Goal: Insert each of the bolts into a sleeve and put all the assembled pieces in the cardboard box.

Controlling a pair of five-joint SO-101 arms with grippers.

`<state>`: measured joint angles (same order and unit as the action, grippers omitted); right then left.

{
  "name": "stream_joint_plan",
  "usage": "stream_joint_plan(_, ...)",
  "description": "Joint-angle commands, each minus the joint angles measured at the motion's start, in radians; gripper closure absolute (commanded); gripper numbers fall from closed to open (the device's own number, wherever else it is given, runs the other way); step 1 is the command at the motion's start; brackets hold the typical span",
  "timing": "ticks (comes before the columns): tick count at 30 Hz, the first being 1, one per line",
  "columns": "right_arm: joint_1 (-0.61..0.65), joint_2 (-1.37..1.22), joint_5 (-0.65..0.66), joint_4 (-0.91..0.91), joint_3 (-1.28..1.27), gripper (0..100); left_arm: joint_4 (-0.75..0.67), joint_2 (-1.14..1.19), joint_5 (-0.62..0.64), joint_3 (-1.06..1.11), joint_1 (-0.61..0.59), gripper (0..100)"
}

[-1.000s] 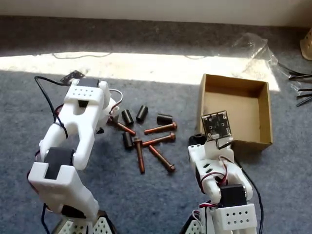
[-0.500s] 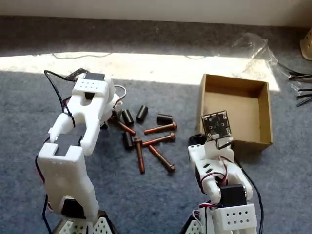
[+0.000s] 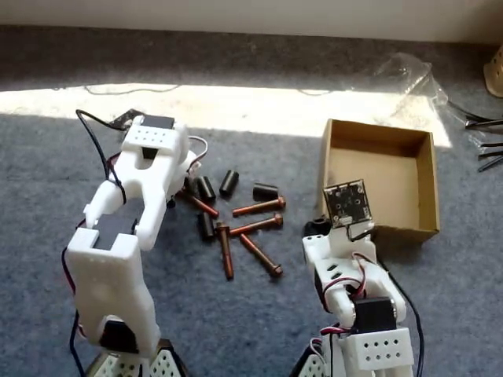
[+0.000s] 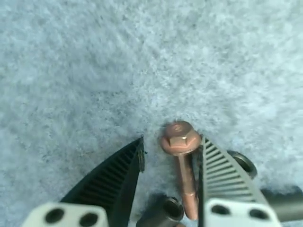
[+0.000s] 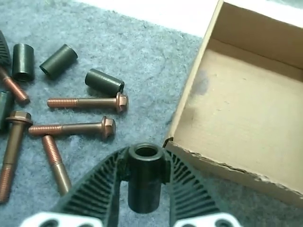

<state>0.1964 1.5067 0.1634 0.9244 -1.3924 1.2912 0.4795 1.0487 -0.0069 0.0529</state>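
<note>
Several copper bolts (image 3: pixel 256 225) and dark sleeves (image 3: pixel 229 182) lie scattered on the grey carpet, left of the open cardboard box (image 3: pixel 385 177). My left gripper (image 4: pixel 170 147) is open and straddles the head end of one bolt (image 4: pixel 180 139), whose shank runs back between the fingers; the bolt is close to one finger (image 4: pixel 220 175). In the high view this gripper (image 3: pixel 185 188) sits at the left edge of the pile. My right gripper (image 5: pixel 144 189) is shut on an upright sleeve (image 5: pixel 144 175), just outside the box's near corner (image 5: pixel 246 109). It is seen from above near the box (image 3: pixel 318 228).
Loose bolts (image 5: pixel 90 101) and sleeves (image 5: pixel 104 81) lie between the two arms. A clear plastic bag (image 3: pixel 405 75) and dark cables (image 3: pixel 487 145) lie at the far right. A sunlit strip crosses the carpet behind the pile.
The left arm has swung to the right and forward, bringing its gripper onto the bolt at the pile's left edge. The right arm and its sleeve have stayed put.
</note>
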Motion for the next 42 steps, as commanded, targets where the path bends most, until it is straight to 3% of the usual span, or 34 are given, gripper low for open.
stream_joint_plan(1,-0.015,0.016,-0.002,-0.03,0.016,99.5,0.025,0.001,0.012,-0.031,0.058,81)
stream_joint_plan(11,-0.015,0.016,-0.002,-0.03,0.016,99.5,0.021,0.005,0.014,-0.028,0.079,82)
stream_joint_plan(17,-0.015,0.016,-0.002,-0.03,0.016,99.5,0.02,0.005,0.009,-0.028,0.073,100)
stream_joint_plan(25,-0.015,0.016,-0.002,-0.03,0.013,99.5,0.026,0.005,-0.015,-0.024,0.035,99)
stream_joint_plan(30,-0.015,0.016,-0.002,-0.03,0.013,99.5,0.02,0.005,-0.333,-0.031,0.035,99)
stream_joint_plan(42,-0.015,0.016,0.0,-0.03,0.013,99.5,0.028,0.004,-0.896,-0.024,0.012,99)
